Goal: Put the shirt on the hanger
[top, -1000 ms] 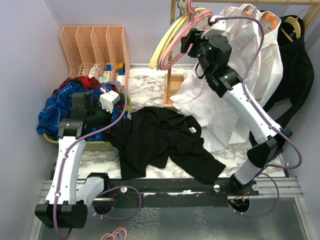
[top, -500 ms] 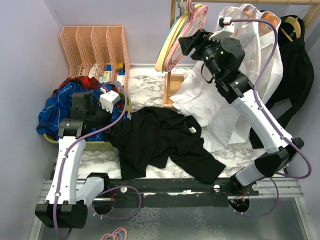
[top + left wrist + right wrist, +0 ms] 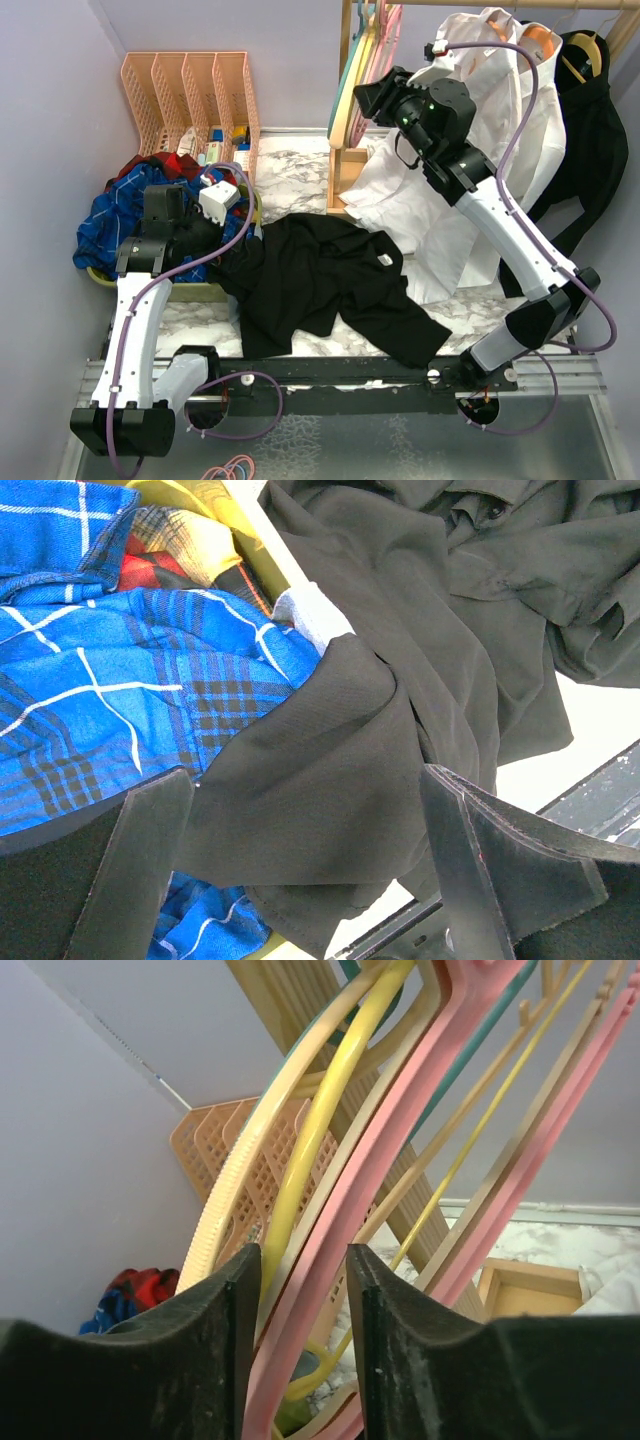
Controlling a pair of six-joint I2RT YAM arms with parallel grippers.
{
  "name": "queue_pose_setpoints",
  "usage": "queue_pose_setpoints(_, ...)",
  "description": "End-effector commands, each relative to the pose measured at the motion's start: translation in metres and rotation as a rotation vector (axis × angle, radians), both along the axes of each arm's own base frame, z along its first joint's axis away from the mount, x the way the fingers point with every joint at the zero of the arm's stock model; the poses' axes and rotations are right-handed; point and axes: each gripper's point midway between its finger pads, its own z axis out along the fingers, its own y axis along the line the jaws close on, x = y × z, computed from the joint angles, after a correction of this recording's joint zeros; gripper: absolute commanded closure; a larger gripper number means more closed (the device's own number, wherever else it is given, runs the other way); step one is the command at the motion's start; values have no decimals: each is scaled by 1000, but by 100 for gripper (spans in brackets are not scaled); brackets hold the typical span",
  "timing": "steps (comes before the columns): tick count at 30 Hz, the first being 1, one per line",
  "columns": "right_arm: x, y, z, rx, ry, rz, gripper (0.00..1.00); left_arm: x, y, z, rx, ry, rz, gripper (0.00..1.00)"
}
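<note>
Shirt, black, lay crumpled on table, one fold beneath wide-open left gripper; hanger, pink, hung among other hangers, its bar between narrowed jaws of right gripper, actual grip undeterminable.

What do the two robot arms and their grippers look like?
The left arm and right arm have smooth white link shells between black joints. A thin purple cable loops along each. The left gripper and right gripper have flat black fingers with a matte, rough surface. Small green lights glow on the right arm's black wrist.
</note>
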Motion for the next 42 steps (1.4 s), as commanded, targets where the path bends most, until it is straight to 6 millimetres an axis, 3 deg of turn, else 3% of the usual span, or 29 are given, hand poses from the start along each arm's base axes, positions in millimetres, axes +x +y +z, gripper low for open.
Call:
queue_pose_setpoints(1, 7, 5, -1, 6, -15, 18, 63, 4, 2, 1, -3, -12, 16, 1)
queue_pose_setpoints(5, 9, 5, -1, 7, -15, 24, 64, 3, 2, 0, -5, -10, 15, 1)
queue_pose_setpoints(11, 12, -3, -1, 17, -9, 15, 80, 4, 3, 0, -6, -8, 18, 1)
queue_pose_setpoints(22, 18, -64, -1, 28, 8, -77, 78, 5, 3, -1, -7, -2, 18, 1)
queue_pose_setpoints(30, 22, -85, -10, 20, 33, -107, 83, 5, 2, -1, -9, 0, 19, 1)
queue_pose_setpoints(35, 21, -99, -5, -1, 18, -144, 84, 6, 2, -3, -10, 7, 19, 1)
queue_pose_setpoints(42, 26, -123, -2, -154, -18, -256, 81, 6, 0, -3, -16, 15, 9, 1)
